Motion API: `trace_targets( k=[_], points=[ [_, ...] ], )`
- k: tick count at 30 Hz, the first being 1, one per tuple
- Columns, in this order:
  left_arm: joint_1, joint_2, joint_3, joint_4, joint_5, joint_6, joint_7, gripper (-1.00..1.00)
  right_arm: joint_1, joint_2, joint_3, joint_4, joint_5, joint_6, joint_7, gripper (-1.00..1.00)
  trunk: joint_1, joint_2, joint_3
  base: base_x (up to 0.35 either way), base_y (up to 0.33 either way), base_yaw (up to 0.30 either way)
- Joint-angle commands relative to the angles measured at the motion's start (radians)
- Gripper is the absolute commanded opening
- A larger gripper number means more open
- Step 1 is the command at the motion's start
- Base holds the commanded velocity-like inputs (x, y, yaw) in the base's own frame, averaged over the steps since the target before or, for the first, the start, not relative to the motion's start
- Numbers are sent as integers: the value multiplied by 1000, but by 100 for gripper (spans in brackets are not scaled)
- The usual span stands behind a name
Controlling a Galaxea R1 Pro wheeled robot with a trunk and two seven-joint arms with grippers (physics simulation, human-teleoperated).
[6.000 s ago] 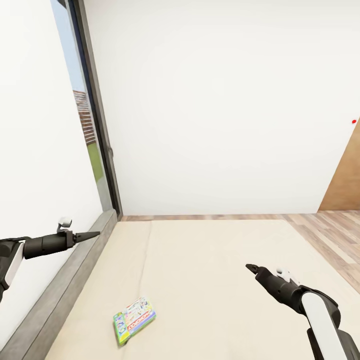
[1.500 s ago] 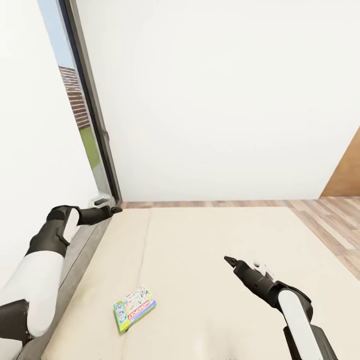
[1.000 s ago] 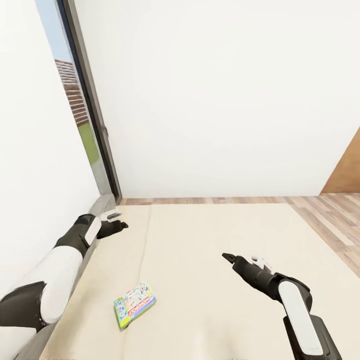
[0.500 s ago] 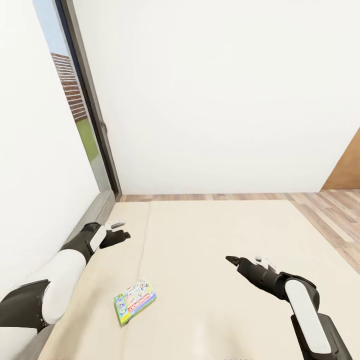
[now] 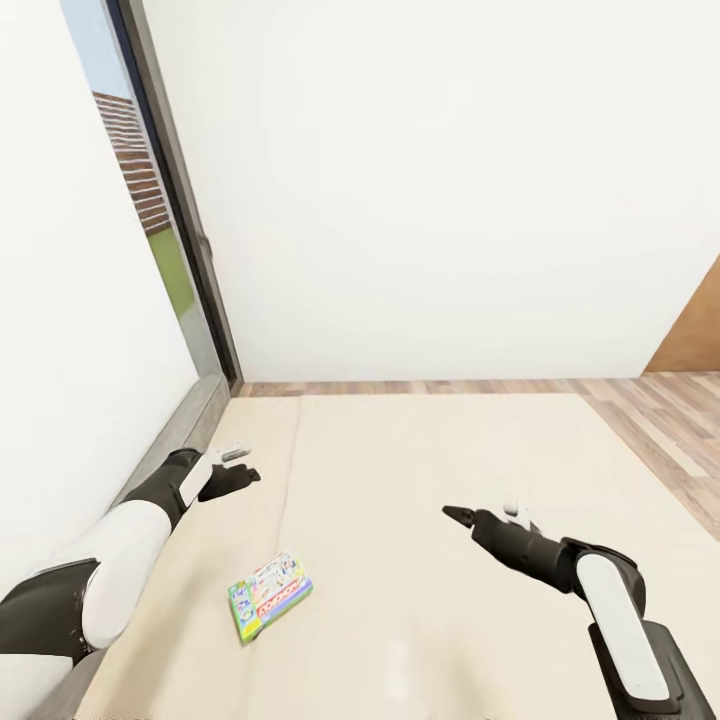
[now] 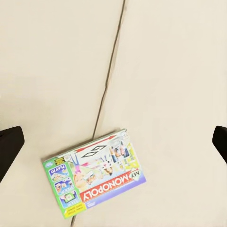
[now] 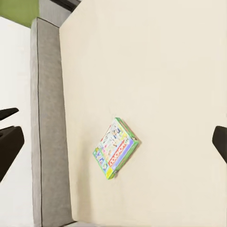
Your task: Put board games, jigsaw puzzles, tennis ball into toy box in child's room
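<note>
Lying flat on the bed (image 5: 430, 480), a green-edged board game (image 5: 269, 608) with a white-and-red printed lid rests near the mattress's left side, not far from the grey frame edge (image 5: 190, 420) and across a faint seam in the beige cover. In the left wrist view the board game (image 6: 94, 172) shows the word MONOPOLY on its red band, and the dark fingertips (image 6: 9, 149) sit far apart at the picture's two sides with bare mattress between them, so the left gripper (image 5: 240, 476) stands wide open and holds nothing. It hangs over the bed beyond the box, close to the frame edge. The right gripper (image 5: 452, 516) hovers above the middle of the bed, well apart from the box and to its right; in the right wrist view its fingertips (image 7: 8, 142) are likewise spread wide with nothing between them, and the board game (image 7: 116, 148) lies clear of both. Past the bed's far end runs wood plank floor (image 5: 640, 400) below a white wall (image 5: 430, 190), with a tall window (image 5: 150, 200) beside the frame edge.
</note>
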Motion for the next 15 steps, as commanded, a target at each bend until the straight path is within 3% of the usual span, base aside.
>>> trace_targets(
  k=[1, 7, 15],
  points=[
    [-1, 0, 4, -1, 5, 6, 0, 100, -2, -4, -1, -1, -11, 9, 5, 100, 0, -2, -3, 0, 0, 0],
    [-1, -2, 3, 1, 5, 12, 0, 100, -5, -26, -4, -1, -11, 29, 69, 100, 0, -2, -13, 0, 0, 0],
    [-1, -4, 4, 24, 5, 18, 1, 100, -6, -37, -6, -1, -13, 40, 94, 100, 0, -2, -26, 0, 0, 0]
  ],
)
